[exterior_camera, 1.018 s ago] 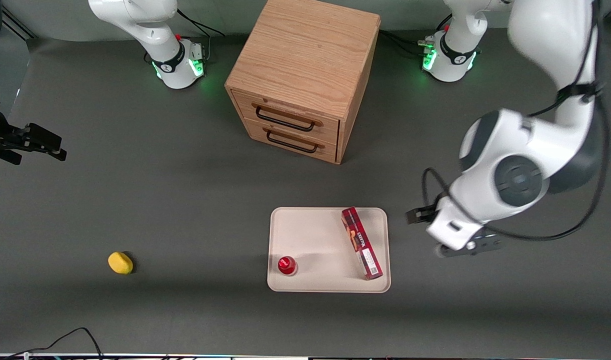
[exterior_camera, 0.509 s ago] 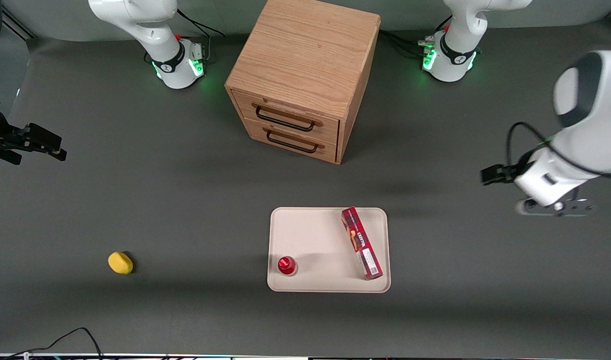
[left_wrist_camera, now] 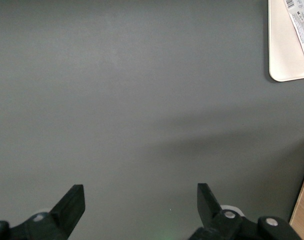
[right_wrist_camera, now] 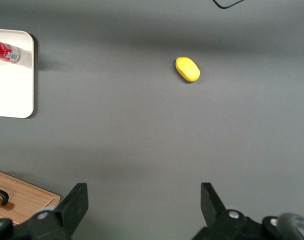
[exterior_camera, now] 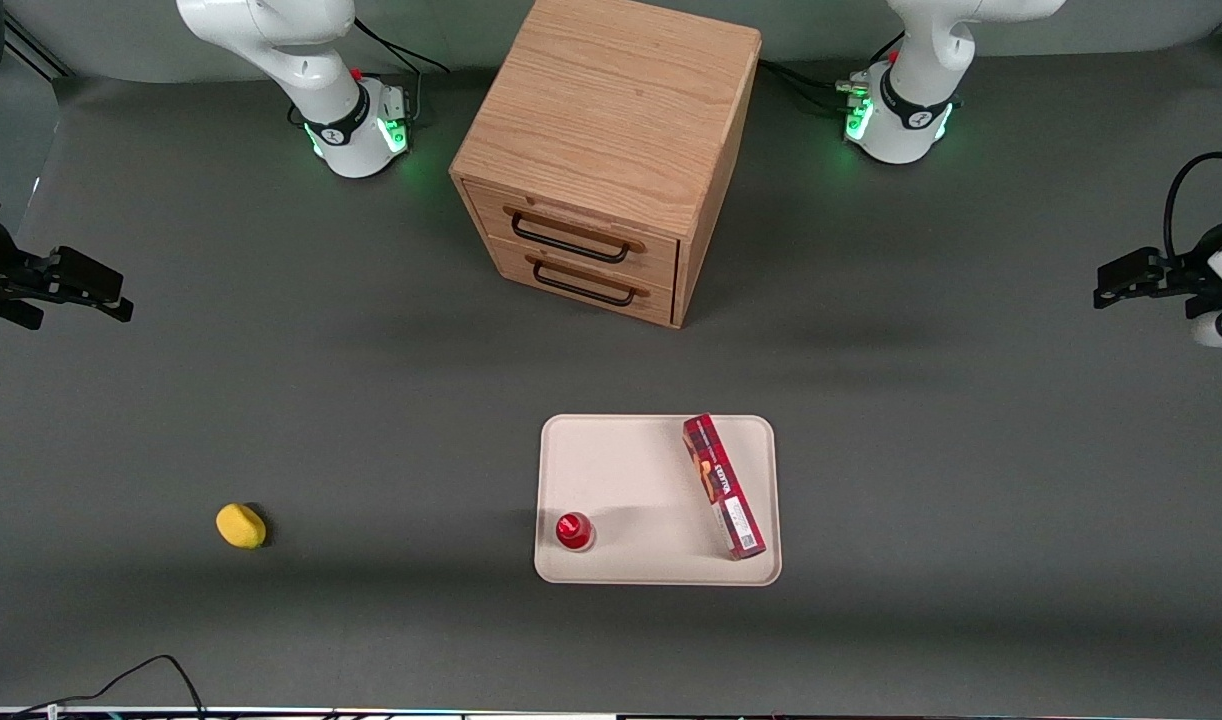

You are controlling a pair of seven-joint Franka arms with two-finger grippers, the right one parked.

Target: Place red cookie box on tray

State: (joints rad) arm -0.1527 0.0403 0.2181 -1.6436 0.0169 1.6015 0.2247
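The box (exterior_camera: 724,487) lies flat on the tray (exterior_camera: 631,460), slanted along its edge toward the working arm, clear of the bottle (exterior_camera: 574,530). The task looks done. The hand (left_wrist_camera: 139,202) hangs empty, fingers spread, over bare worktop (exterior_camera: 371,400) well apart from the tray, so it cannot disturb the box.

The front view is looking steeply down from high up, taking in the whole tabletop (exterior_camera: 271,400), with the cabinet (exterior_camera: 601,150) farthest from it. The left wrist view is facing straight down past the spread pincer (left_wrist_camera: 140,205) at bare tabletop (left_wrist_camera: 117,100), catching the tray (left_wrist_camera: 284,60) corner and box (left_wrist_camera: 302,25). The front view is sharing that tray (exterior_camera: 621,470) and box (exterior_camera: 723,487). The right wrist view is also facing down, sharing tray (right_wrist_camera: 12,90), bottle (right_wrist_camera: 4,51) and yellow thing (right_wrist_camera: 187,69).
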